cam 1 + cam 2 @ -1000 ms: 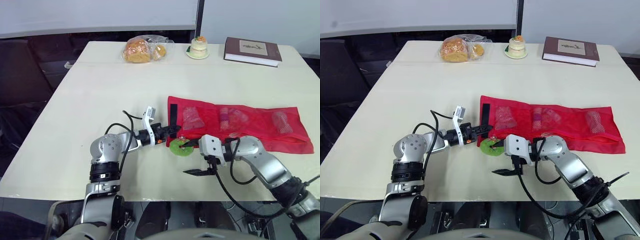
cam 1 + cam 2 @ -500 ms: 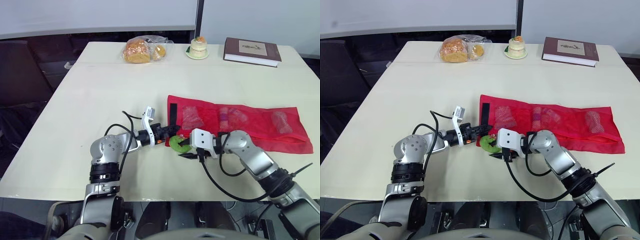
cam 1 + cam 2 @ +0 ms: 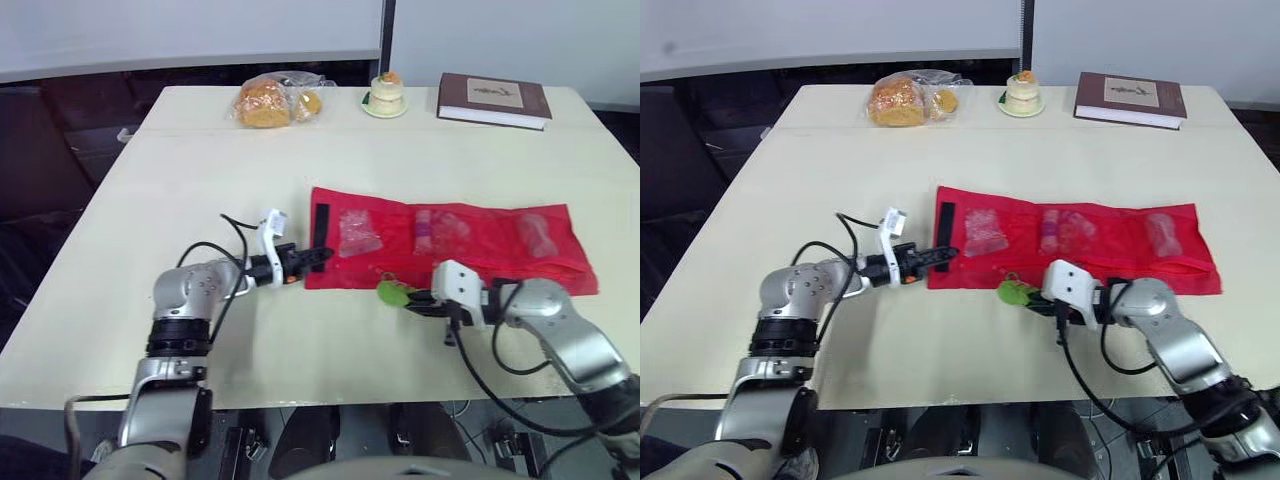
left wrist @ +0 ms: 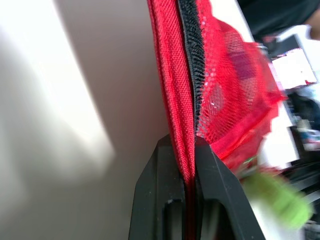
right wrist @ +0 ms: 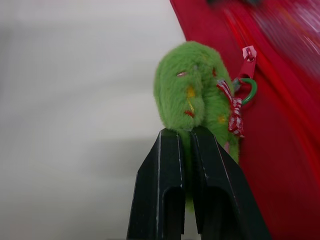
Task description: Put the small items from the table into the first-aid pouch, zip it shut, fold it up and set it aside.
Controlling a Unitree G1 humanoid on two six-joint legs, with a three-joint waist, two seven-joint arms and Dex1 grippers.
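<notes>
Red pouch (image 3: pixel 482 264) holding small items (image 3: pixel 355 235), left jaws pinching its edge, right jaws pinching green plush (image 3: pixel 391 292)

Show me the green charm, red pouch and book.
green charm (image 5: pixel 192 85): right wrist view, plush middle.
red pouch (image 3: pixel 395 235): left eye view, fabric between pockets.
book (image 3: pixel 493 98): left eye view, its cover.

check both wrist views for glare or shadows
Left wrist view: a bright glare patch on the table, with a darker band beside the red mesh pouch. Right wrist view: table evenly lit, faint shadow by the green plush charm.
</notes>
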